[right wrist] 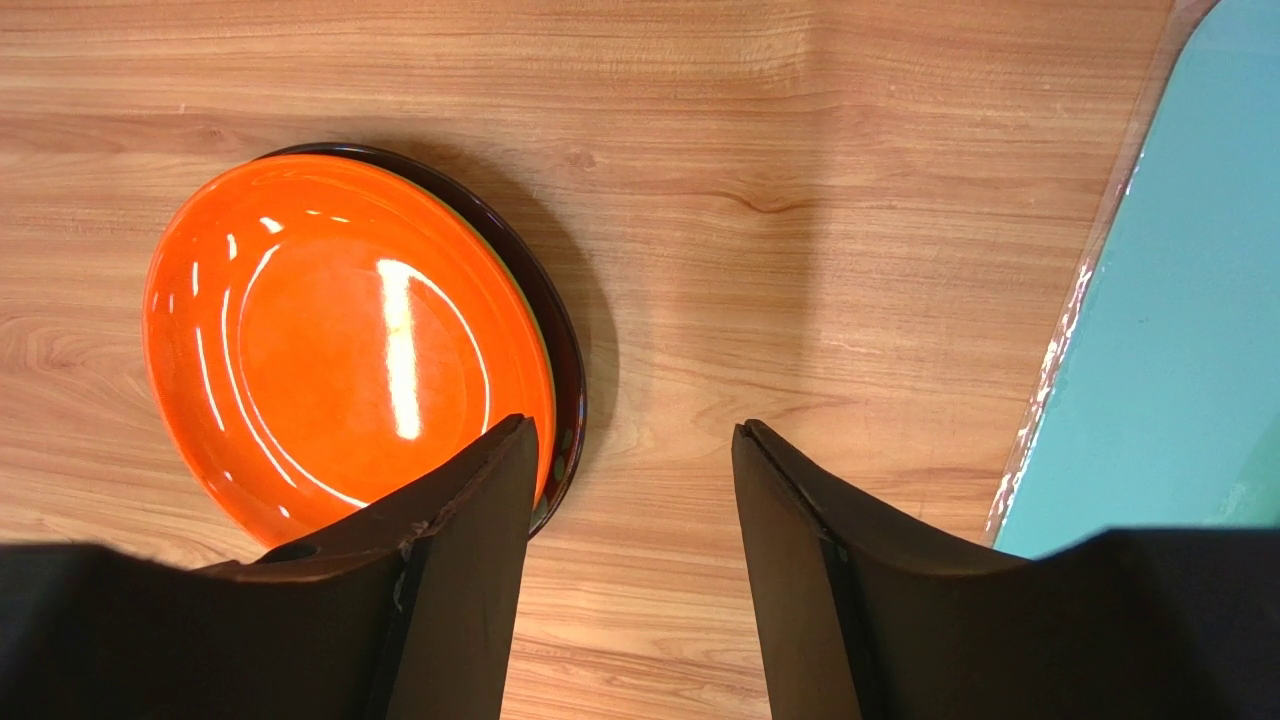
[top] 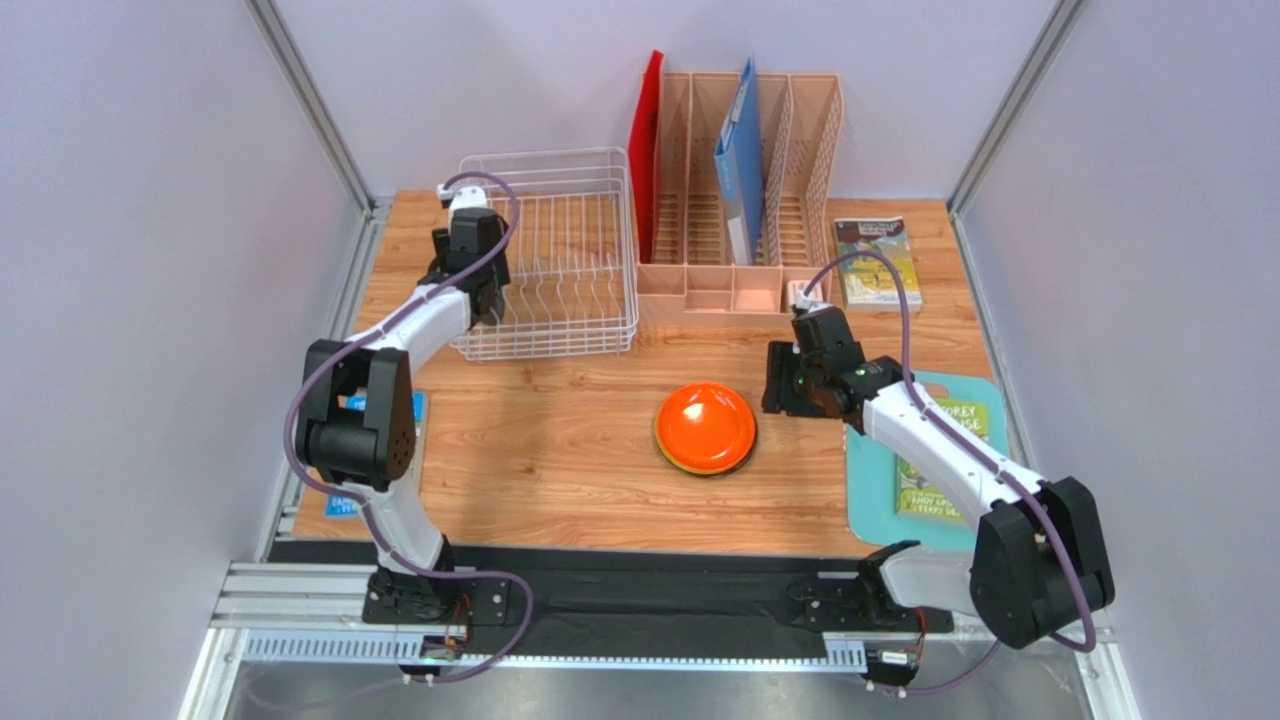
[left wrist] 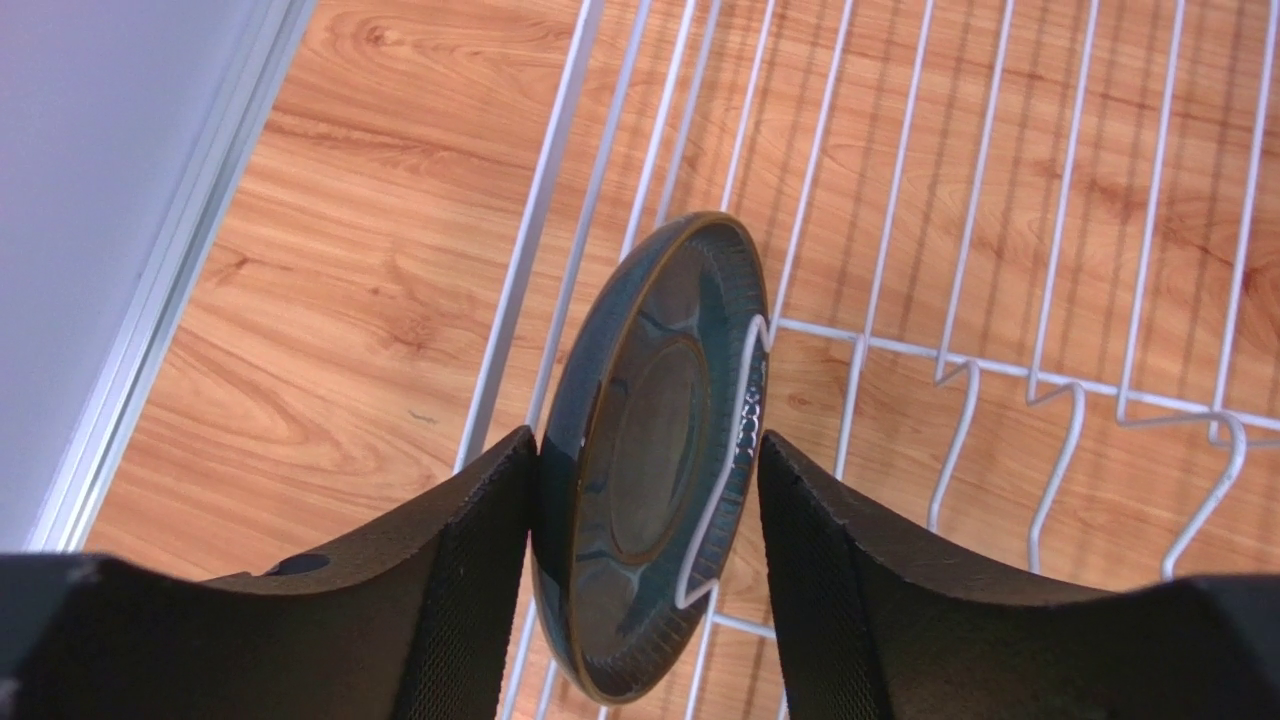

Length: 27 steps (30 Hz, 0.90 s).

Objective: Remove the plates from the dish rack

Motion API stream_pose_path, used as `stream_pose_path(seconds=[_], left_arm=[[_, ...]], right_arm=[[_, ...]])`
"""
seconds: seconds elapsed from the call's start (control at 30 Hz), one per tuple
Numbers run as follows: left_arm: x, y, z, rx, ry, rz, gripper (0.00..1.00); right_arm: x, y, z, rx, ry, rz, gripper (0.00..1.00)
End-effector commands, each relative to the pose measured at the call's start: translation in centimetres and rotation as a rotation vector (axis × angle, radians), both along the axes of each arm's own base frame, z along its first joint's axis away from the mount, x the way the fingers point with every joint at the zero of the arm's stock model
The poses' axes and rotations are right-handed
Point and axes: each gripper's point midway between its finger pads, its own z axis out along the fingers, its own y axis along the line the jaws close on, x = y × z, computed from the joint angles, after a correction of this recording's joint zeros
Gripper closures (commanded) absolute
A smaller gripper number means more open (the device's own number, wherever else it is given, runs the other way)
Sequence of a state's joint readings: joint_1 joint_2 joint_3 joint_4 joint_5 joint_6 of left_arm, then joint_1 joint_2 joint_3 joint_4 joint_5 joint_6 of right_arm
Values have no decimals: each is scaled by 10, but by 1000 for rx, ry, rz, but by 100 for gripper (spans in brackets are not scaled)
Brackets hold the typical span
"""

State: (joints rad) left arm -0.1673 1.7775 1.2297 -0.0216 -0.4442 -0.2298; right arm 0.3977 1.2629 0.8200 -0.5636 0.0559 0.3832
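A dark teal-grey plate (left wrist: pixel 654 450) stands on edge in the white wire dish rack (top: pixel 549 270), leaning against an upright divider (left wrist: pixel 736 450). My left gripper (left wrist: pixel 646 438) straddles it. The left finger (left wrist: pixel 481 570) touches the plate's face, while the right finger (left wrist: pixel 827 585) stands a small gap off its rim. In the top view the left gripper (top: pixel 481 288) is at the rack's left end. The orange plate (top: pixel 705 425) lies on the table on top of a dark red plate (right wrist: pixel 568 360). My right gripper (right wrist: pixel 631 428) is open over bare wood just right of that stack.
A peach file organiser (top: pixel 744 195) with a blue folder (top: pixel 738 158) and a red folder (top: pixel 646 143) stands just to the rack's right. A book (top: pixel 872 258) lies at the back right. A teal mat (top: pixel 924 450) with another book lies under the right arm.
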Motion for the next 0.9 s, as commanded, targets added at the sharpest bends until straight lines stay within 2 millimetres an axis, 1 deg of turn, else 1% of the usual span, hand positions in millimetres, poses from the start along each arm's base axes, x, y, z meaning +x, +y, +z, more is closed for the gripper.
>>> stream_pose_path(seconds=[0.0, 0.03, 0.07, 0.17, 0.23, 0.27, 0.33, 0.47, 0.57, 0.6, 0.67, 0.7, 0.77, 0.8, 0.83, 0.87], left_arm=[[8, 5, 7, -15, -57, 33, 47], [6, 5, 4, -17, -51, 35, 52], [6, 5, 5, -17, -58, 33, 61], [4, 6, 1, -11, -49, 37, 79], [3, 7, 2, -9, -48, 36, 85], [2, 7, 1, -7, -46, 33, 93], [2, 6, 1, -5, -42, 30, 99], [2, 5, 2, -1, -38, 14, 100], [2, 2, 13, 5, -45, -15, 100], [2, 1, 21, 7, -60, -28, 100], [-1, 2, 33, 28, -71, -42, 100], [-2, 3, 46, 34, -93, -46, 100], [-5, 5, 61, 68, -109, -58, 100], [-7, 7, 77, 77, -140, -53, 100], [-12, 9, 78, 94, -121, -56, 100], [-14, 10, 86, 104, -128, -57, 100]], right_arm=[[15, 3, 14, -2, -63, 10, 44], [15, 2, 12, -4, -59, 10, 44], [14, 2, 12, -4, -59, 10, 44], [14, 2, 10, -7, -51, 10, 44], [14, 3, 10, -3, -52, 13, 44], [14, 4, 10, -1, -49, 11, 44], [14, 4, 9, 0, -45, 13, 44], [12, 4, 6, 1, -42, 10, 44], [12, 3, 5, 0, -39, 9, 44], [12, 4, 5, 2, -40, 11, 44], [12, 4, 6, 3, -43, 11, 44], [12, 4, 5, 3, -41, 12, 44], [12, 4, 6, 7, -43, 14, 44], [12, 5, 6, 8, -44, 15, 44], [11, 5, 5, 11, -41, 14, 44], [12, 6, 6, 14, -43, 15, 44]])
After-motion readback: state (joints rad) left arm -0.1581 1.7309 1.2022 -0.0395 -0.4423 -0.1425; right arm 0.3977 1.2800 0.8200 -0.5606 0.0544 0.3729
